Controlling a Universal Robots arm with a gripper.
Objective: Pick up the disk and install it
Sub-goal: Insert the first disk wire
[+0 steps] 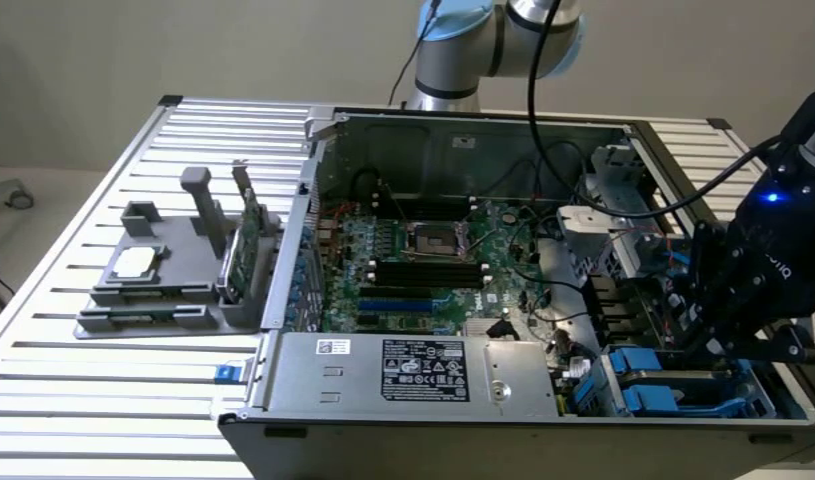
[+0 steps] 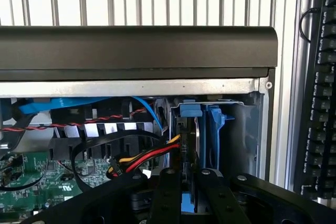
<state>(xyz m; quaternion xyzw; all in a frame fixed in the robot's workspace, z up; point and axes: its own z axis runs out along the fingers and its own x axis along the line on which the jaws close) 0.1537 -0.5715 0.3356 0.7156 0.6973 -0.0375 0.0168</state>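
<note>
Disk (image 2: 190,145): stood on edge in the blue-railed drive bay (image 2: 214,129), directly between the pincer's fingers.
Pincer (image 2: 188,192): nearly together, clamped on the disk's upper edge.
Clearance: bay wall just beside; case rim (image 2: 136,51) close beyond.
Obstructions: red-yellow-black power cables (image 2: 142,157) near one finger; motherboard (image 1: 421,265) farther off.

1. Your arm's joint housings (image 1: 507,40) are rounded, silver-grey with light blue caps.
2. A black cable (image 1: 533,90) hangs down from them.
3. Your wrist unit (image 1: 767,270) is black, with a small blue light glowing at its 12 o'clock.
4. Your gripper (image 2: 190,192) has matte black linkage fingers (image 2: 167,198) with round screws.
</note>
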